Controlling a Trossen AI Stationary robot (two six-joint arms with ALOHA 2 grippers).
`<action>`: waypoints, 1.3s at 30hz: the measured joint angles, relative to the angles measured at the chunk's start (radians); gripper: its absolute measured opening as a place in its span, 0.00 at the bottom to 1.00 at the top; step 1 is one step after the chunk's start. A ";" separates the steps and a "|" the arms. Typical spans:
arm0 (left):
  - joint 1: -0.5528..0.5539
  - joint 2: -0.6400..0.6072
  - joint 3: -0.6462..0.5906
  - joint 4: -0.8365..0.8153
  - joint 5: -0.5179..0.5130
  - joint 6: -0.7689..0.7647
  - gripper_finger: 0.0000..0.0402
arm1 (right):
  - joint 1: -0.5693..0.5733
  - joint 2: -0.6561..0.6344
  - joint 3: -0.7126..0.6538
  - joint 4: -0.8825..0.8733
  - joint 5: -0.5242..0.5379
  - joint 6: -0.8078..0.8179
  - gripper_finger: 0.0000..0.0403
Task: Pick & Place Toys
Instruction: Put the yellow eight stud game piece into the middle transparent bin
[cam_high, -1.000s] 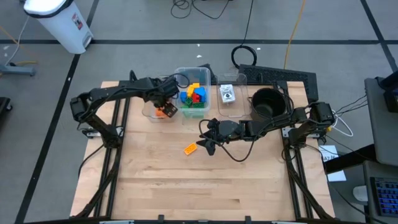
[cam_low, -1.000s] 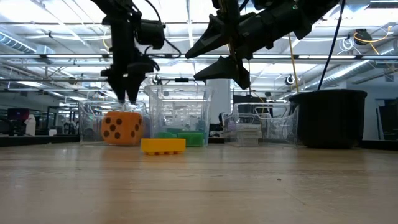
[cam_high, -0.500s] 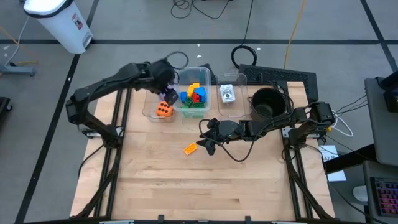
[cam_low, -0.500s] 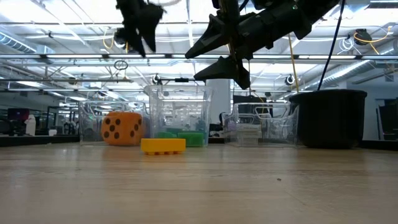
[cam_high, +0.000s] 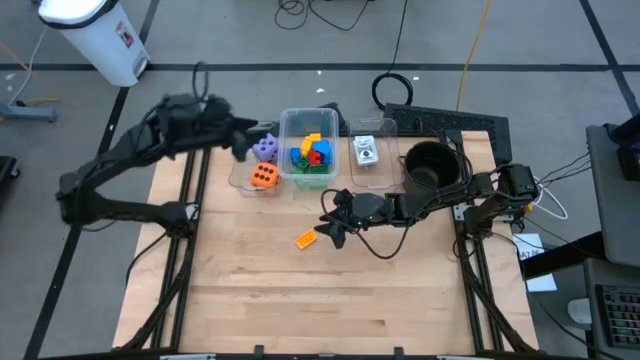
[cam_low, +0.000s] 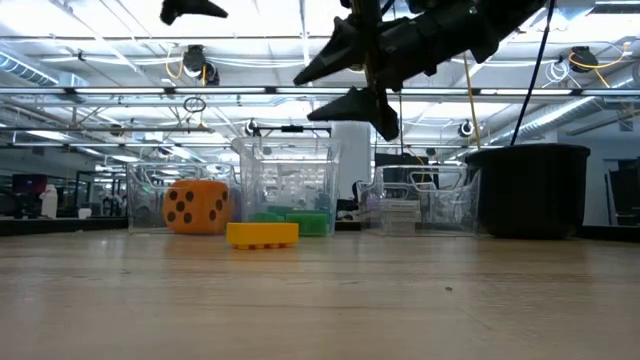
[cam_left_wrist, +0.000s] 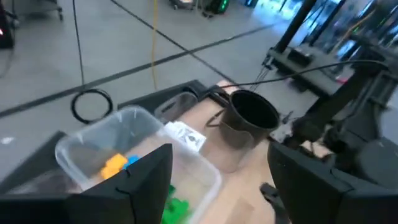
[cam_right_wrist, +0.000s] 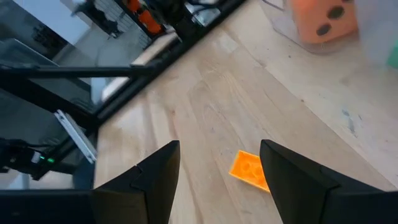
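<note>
An orange dotted die (cam_high: 263, 177) and a purple dotted die (cam_high: 265, 148) rest in the left clear tub (cam_high: 240, 178). Coloured blocks (cam_high: 310, 152) lie in the middle tub, and white cards (cam_high: 366, 152) lie in the third. A yellow-orange block (cam_high: 306, 239) lies flat on the table; it also shows in the low view (cam_low: 262, 234) and the right wrist view (cam_right_wrist: 250, 169). My right gripper (cam_high: 330, 228) hangs open above the table just right of this block, touching nothing. My left gripper (cam_high: 238, 143) is open and empty, high up at the table's far left, left of the tubs.
A black round pot (cam_high: 428, 165) stands at the far right, beside the card tub. The three tubs line the far edge. Bare wooden table (cam_high: 320, 300) spreads across the near half.
My left gripper has risen from just above the orange die and drawn back toward the table's far left edge, high above the tubs. The orange die stays at rest in its tub, and the purple die beside it is now uncovered.
</note>
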 joint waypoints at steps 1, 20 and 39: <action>-0.005 -0.045 -0.056 0.029 0.005 -0.018 0.67 | 0.000 0.000 0.000 0.012 -0.001 0.000 0.53; -0.397 -0.282 -0.610 0.633 -0.069 -0.170 0.67 | 0.025 0.143 0.283 -0.257 -0.110 -0.494 0.53; -0.554 -0.253 -0.609 0.743 -0.112 -0.228 0.67 | 0.008 0.332 0.441 -0.428 -0.106 -0.768 0.72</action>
